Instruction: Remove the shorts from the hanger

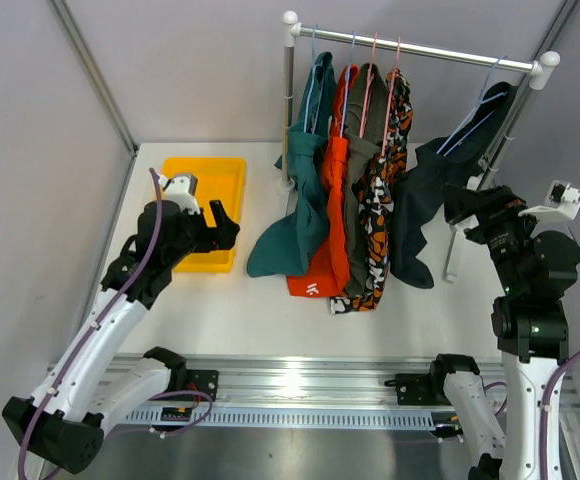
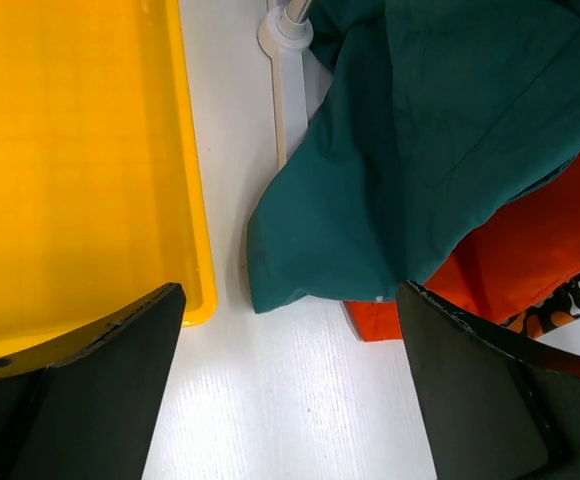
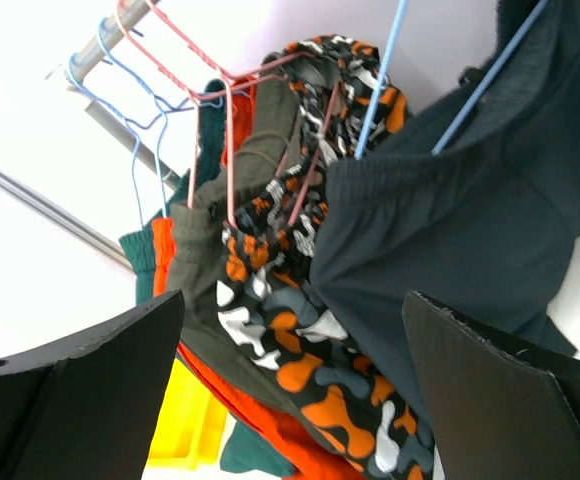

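Top external view alone takes in the whole rack. Five pairs hang from the rail [image 1: 420,48]: the teal pair [image 1: 295,225], orange pair [image 1: 332,215], olive pair [image 1: 363,170] and camo pair [image 1: 382,215] bunched together, then the navy pair [image 1: 422,205] set apart toward 3 o'clock on a blue hanger [image 1: 480,108]. All five are on their hangers. A yellow tray [image 1: 205,190] lies on the table [image 1: 220,310] at 9 o'clock of the teal pair.

Left wrist view adds the close detail. The teal hem hangs above the table just beside the tray's rim and overlaps the orange cloth, with a scrap of camo at 4 o'clock and the rack foot [image 2: 285,40] at 12 o'clock. The left gripper [image 2: 290,400] is spread wide; its fingers [image 2: 100,390] grasp nothing and touch nothing, with bare table between them.

Right wrist view looks up at the waistbands and the pink hangers [image 3: 220,90], which the other views show poorly. The right gripper [image 3: 290,390] is also spread wide and empty — camo and navy cloth fill the gap but lie beyond the fingers [image 3: 80,370]. From above it sits at 3 o'clock of the navy pair, very near; whether it touches the cloth cannot be told.

From above, the olive pair is largely covered by its neighbours, and in the right wrist view the teal pair is only a sliver at 8 o'clock.
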Robot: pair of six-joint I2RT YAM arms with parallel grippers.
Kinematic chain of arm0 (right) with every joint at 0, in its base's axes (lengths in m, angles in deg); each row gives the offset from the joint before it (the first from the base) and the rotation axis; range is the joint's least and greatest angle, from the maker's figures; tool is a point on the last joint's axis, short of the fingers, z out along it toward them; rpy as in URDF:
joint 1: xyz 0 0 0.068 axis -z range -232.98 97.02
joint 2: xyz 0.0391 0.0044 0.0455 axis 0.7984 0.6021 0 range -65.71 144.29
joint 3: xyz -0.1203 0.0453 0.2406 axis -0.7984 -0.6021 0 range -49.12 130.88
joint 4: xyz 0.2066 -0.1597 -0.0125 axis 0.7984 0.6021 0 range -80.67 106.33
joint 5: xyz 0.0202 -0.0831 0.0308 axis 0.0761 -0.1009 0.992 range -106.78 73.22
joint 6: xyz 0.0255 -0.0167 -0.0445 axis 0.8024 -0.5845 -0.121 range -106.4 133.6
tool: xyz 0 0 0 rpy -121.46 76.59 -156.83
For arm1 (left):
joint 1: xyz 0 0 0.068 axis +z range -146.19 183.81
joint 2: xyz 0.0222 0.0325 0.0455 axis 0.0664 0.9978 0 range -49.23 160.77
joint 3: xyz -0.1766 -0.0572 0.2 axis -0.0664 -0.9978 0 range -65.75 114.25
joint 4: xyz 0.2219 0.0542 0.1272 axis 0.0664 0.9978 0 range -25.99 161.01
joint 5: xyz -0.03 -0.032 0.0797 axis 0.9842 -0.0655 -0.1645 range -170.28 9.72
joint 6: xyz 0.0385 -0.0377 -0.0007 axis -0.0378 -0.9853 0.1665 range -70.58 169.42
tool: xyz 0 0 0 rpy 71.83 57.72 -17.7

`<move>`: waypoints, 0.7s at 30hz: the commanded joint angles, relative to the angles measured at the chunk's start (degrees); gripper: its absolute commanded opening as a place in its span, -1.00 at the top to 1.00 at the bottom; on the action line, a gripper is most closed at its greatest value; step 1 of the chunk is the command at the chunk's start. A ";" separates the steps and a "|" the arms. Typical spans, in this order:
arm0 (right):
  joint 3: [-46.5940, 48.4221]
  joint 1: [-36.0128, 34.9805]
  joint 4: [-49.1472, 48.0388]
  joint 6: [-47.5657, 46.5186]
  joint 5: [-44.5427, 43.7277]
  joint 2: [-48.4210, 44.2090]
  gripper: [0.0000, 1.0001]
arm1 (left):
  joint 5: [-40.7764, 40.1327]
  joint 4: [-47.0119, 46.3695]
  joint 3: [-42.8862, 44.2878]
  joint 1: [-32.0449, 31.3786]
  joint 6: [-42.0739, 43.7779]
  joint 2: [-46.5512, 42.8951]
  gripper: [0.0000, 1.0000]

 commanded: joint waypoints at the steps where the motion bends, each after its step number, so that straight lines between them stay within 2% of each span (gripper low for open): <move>1: 5.09 0.03 -1.59 0.30 1.87 1.61 -0.99 | -2.06 -0.44 -0.02 -0.32 1.68 -1.43 -0.88; 7: 8.60 0.03 -3.26 -1.02 1.08 2.30 -0.99 | 0.22 -1.05 0.43 -0.32 2.38 -1.78 -0.90; 9: 12.28 0.03 -0.81 -3.02 -0.33 4.93 -0.99 | -0.56 -1.40 -0.10 -0.32 2.03 -2.66 -0.96; 10: 17.00 0.03 0.59 -3.91 -1.03 8.60 -0.97 | -0.22 -1.14 -0.19 -0.32 2.21 -2.75 -0.96; 13: 26.15 -0.23 5.78 -6.63 -4.28 16.60 -0.85 | 1.88 -1.49 -0.28 -0.32 2.21 -2.49 -0.96; 17: 33.46 -1.11 10.88 -8.57 -9.90 24.18 -0.76 | 2.86 -1.93 -0.72 -0.32 1.77 -2.31 -0.96; 21: 33.67 -2.25 9.57 -9.46 -15.00 28.58 -0.55 | 1.63 -1.58 -0.63 -0.32 1.77 -2.49 -0.96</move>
